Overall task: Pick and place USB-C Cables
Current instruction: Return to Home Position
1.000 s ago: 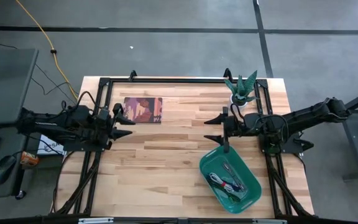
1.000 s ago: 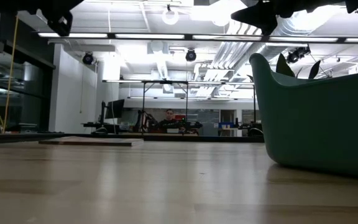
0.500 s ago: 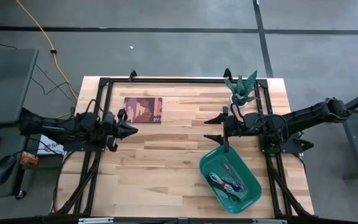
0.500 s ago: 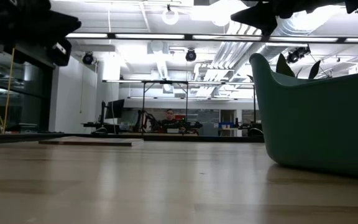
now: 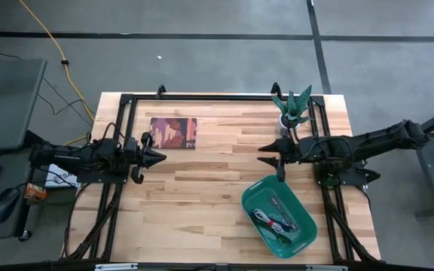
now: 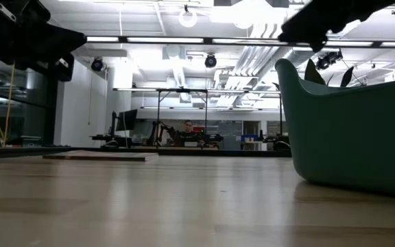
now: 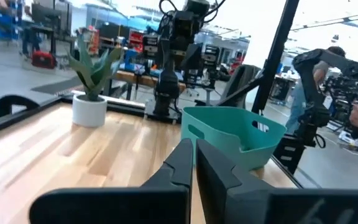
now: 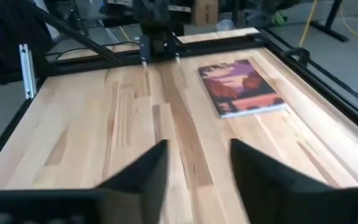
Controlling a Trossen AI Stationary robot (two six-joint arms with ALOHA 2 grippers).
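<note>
The USB-C cables (image 5: 275,218) lie as several short bundles inside the teal tub (image 5: 256,197) at the near right of the table. My left gripper (image 5: 159,157) hovers shut over the table's left half, far from the tub; its closed fingers (image 7: 193,163) point across the table toward my right gripper. My right gripper (image 5: 266,154) hangs above the table just beyond the tub's far rim. It is open, with nothing between its fingers (image 8: 197,168).
A flat pad with a reddish picture (image 5: 174,132) lies at the far left of the table (image 8: 241,87). A small potted plant (image 5: 292,111) stands at the far right. A black frame (image 5: 202,96) runs around the tabletop. Bare wood lies between the two grippers.
My left gripper has shut and moved a little toward the table's middle. My right gripper has drawn back slightly toward the table's right edge, and the gap between its fingers has narrowed. The cables and the tub have stayed put.
</note>
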